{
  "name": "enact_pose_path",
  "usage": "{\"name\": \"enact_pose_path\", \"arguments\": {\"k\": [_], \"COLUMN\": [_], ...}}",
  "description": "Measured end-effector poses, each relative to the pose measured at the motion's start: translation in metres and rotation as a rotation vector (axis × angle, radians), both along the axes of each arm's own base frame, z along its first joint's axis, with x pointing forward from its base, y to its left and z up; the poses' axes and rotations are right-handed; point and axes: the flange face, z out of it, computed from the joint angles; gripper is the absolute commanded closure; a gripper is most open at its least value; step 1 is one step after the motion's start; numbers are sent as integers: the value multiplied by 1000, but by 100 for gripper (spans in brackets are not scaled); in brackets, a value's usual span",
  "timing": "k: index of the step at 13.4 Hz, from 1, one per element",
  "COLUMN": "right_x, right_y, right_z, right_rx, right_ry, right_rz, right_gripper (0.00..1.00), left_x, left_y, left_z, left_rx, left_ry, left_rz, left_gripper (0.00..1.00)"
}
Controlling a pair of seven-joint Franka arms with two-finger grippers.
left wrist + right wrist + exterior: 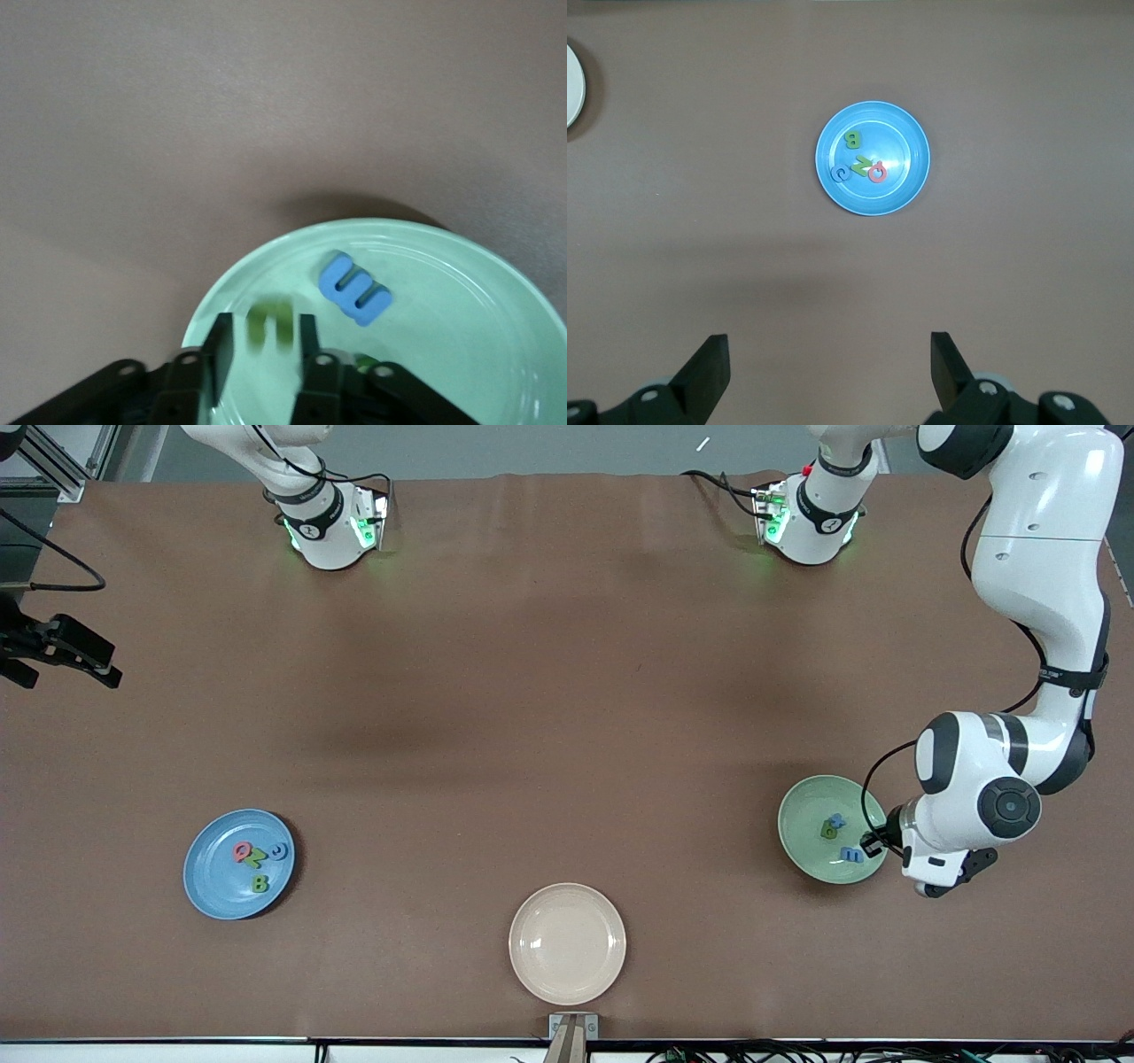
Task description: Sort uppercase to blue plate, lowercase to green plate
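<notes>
Green letter [270, 325] is sitting loose between the left gripper's [266, 354] parted fingers, over the green plate [802, 815] low in the front view, beside a blue letter [354, 288]. Right gripper [828, 354] is waiting over the table [567, 691], fingers spread wide.

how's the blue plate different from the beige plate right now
The blue plate holds four toy letters; the beige plate holds nothing. The blue plate lies toward the right arm's end of the table, the beige plate mid-table, nearest the front camera. Both are round, plain and shallow-rimmed.
</notes>
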Motion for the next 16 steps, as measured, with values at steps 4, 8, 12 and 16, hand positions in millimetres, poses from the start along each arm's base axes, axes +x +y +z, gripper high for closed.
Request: {"name": "enact_pose_path", "arguments": {"k": [4, 8, 12, 16], "right_x": [0, 1, 5, 5], "right_y": [-5, -13, -13, -14], "right_z": [10, 9, 2, 3], "right_rx": [-1, -1, -1, -1], "right_ry": [-20, -18, -6, -8], "right_rz": [-9, -24, -22, -24], "right_gripper": [0, 0, 0, 0], "left_x": [3, -5, -22, -26], "left_y": [-13, -18, -19, -32], "left_z": [37, 136, 221, 279], "left_rx": [-1, 25, 51, 51], "left_ry": [-20, -42, -37, -41], "left_rz": [-16, -74, -106, -142], "left_gripper": [0, 0, 0, 0]}}
